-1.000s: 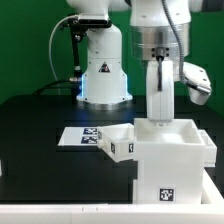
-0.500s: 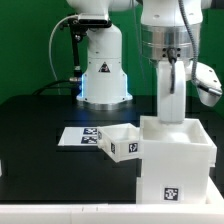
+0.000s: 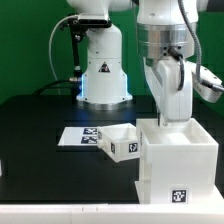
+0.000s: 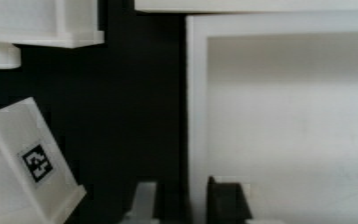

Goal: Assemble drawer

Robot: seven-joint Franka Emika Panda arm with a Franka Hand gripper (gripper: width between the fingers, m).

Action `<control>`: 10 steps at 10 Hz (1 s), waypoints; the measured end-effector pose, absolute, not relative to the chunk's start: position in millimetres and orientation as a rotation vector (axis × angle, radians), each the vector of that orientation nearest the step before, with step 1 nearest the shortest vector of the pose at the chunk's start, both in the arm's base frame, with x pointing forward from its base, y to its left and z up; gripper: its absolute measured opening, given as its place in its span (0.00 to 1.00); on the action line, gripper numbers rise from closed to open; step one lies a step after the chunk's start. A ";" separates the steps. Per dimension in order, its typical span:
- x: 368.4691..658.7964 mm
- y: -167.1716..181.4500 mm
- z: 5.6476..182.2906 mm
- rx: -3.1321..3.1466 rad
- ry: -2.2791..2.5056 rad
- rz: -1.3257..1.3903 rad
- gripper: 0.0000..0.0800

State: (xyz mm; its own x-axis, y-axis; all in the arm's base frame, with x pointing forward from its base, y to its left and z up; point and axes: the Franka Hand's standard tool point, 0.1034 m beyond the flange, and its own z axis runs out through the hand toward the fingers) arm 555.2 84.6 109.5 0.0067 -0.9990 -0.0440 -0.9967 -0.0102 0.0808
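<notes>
Gripper nearly closed, apparently clamping one wall of the matte white cube-like plastic casing. Casing upright, open-topped, with a tag on its front.

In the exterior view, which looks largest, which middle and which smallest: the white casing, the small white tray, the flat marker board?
1. Largest by far: the white cube-like plastic casing.
2. Middle: the small white open-topped plastic tray.
3. Smallest: the thin flat white marker board; the tray hides part of the board.
</notes>
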 end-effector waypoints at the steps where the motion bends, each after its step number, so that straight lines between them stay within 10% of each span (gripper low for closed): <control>1: 555.2 84.6 109.5 2.210 -2.191 -0.137 0.05; 3: 554.9 84.5 108.7 2.209 -2.190 -0.138 0.07; 5: 555.4 81.5 117.5 2.206 -2.199 -0.163 0.51; 10: 524.5 66.7 166.8 2.512 -1.956 -0.239 0.80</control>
